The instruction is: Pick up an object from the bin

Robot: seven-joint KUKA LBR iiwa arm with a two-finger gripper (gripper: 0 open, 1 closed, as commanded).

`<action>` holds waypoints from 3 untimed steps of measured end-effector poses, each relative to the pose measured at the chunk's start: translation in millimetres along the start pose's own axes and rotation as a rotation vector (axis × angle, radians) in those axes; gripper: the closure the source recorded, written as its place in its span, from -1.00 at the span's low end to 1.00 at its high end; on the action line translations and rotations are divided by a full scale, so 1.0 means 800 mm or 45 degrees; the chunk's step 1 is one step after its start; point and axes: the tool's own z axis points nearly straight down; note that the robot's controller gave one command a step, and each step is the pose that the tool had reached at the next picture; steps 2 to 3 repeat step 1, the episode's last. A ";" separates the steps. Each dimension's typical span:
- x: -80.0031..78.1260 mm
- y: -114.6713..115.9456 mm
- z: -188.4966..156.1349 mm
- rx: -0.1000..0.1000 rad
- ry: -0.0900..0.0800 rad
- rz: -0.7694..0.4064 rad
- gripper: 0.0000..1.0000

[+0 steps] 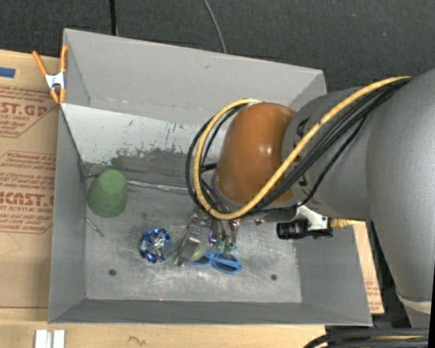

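We see a dark floor (308, 25) at 12 o'clock and a pale wooden table (186, 342) at 6 o'clock. The grey metal bin (72, 217) sits between them, with sloped walls and a scuffed, speckled bottom.

The grey arm (401, 172) comes in from 3 o'clock and covers the bin's right side. Its orange cover (250, 153) hangs over the bin's middle, and yellow and black cables (203, 168) loop round the cover.

The gripper (204, 251) is low at the bin bottom, about 6 o'clock from the middle. We cannot tell whether it is wide or narrow, or whether it grips anything.

A green cup (108, 193), rounded and matte, lies alone at 9 o'clock in the bin, near the left wall and well apart from the gripper.

A crumpled blue-and-silver wad (153, 244) lies just beside the gripper at its 9 o'clock.

A blue piece (225, 264), bright, flat and loop-like, lies on the bin bottom at the gripper's 5 o'clock, right at its tip. Whether the two touch, we cannot tell.
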 end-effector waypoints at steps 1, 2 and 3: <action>-0.001 0.001 -0.049 0.000 -0.001 -0.002 1.00; -0.001 0.001 -0.049 0.000 -0.001 -0.002 1.00; -0.001 0.001 -0.049 0.000 -0.001 -0.002 1.00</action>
